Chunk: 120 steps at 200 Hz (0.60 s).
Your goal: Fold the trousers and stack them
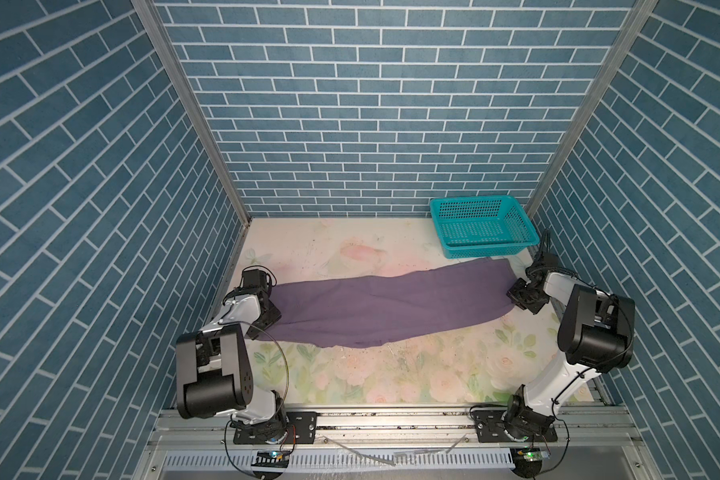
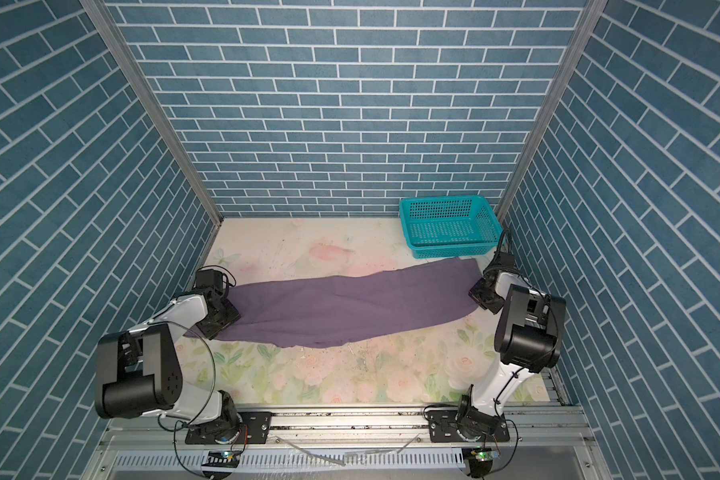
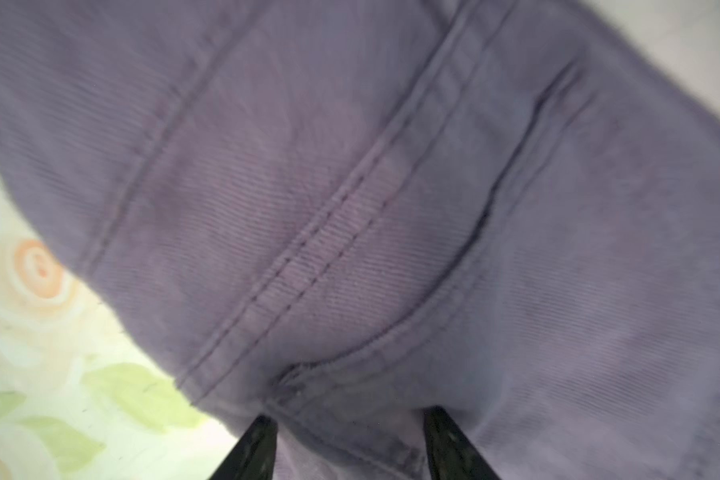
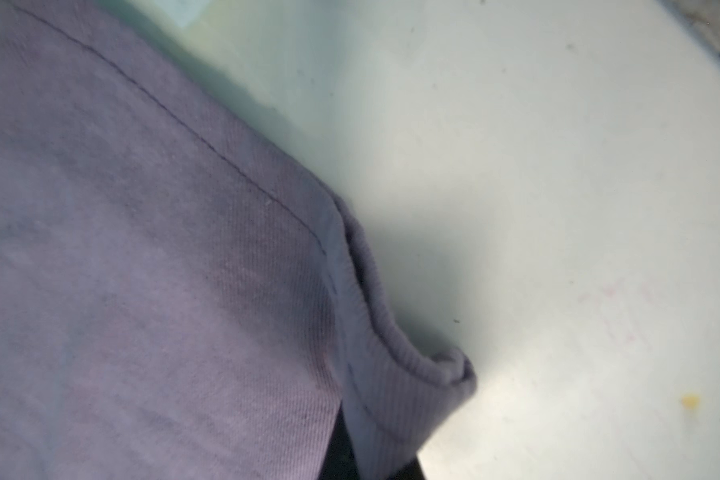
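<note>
The mauve trousers lie stretched left to right across the floral table in both top views. My left gripper is at their left end. In the left wrist view its two black fingers stand on either side of a bunched seam of thick cloth near a pocket opening, part open. My right gripper is at the right end. In the right wrist view it is shut on the stitched hem, which curls up off the table.
A teal perforated basket stands at the back right, just behind the trousers' right end. Blue brick-patterned walls close in the table on three sides. The arm bases sit on the rail along the front edge.
</note>
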Each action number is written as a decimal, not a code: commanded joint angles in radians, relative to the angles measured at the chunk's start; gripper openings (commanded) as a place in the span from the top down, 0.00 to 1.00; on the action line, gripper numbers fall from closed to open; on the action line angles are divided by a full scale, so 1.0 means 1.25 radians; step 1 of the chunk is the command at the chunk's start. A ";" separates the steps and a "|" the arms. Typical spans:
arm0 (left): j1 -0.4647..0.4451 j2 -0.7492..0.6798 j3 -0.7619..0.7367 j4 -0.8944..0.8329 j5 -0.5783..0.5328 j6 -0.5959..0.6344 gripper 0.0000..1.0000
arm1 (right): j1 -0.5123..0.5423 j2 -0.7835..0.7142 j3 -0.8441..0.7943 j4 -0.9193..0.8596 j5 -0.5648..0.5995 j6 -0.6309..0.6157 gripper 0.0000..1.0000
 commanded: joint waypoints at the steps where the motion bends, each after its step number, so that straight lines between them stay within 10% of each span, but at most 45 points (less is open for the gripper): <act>1: -0.048 -0.070 0.038 -0.061 -0.045 -0.005 0.41 | -0.006 -0.065 -0.051 0.031 0.002 -0.004 1.00; 93: -0.631 0.079 0.355 -0.087 -0.109 -0.086 0.40 | -0.005 -0.445 -0.240 0.030 0.069 0.002 1.00; 120: -0.756 0.249 0.509 -0.078 -0.049 -0.081 0.72 | -0.004 -0.451 -0.240 0.033 0.050 -0.010 1.00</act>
